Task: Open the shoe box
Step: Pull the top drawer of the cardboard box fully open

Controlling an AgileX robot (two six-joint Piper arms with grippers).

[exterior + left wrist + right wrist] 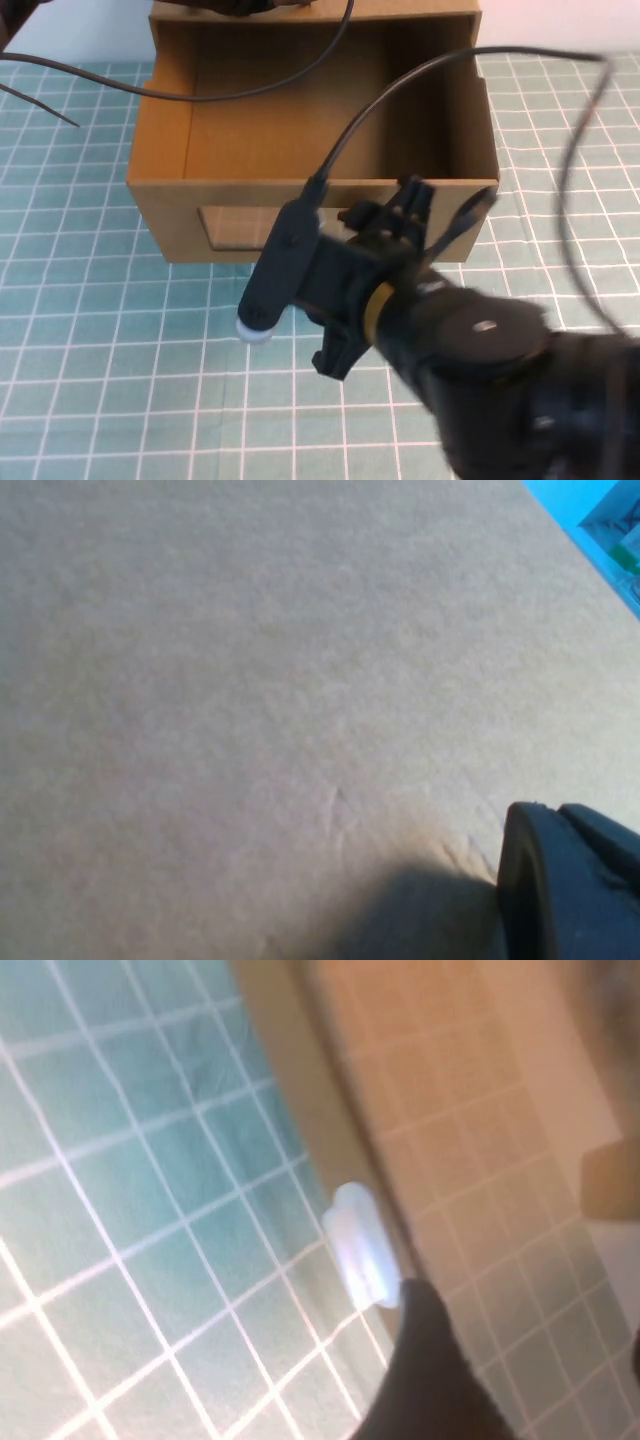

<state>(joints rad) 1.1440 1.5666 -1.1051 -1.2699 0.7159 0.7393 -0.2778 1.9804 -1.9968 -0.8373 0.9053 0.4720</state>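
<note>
On the teal grid mat (80,330), brown shoe box (160,150) open-topped at the far middle, right gripper (445,205) just before its near wall, pincer spread wide on nothing (somewhat blurred), left gripper (565,880) close against bare cardboard, grip impossible to tell

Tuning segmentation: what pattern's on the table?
The table is teal with a white grid, clearest in the high view.

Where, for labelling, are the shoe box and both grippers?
shoe box (165,222): high view, front wall
right gripper (445,212): high view, between fingertips, by box front
left gripper (562,875): left wrist view, dark finger near cardboard (250,680)
</note>
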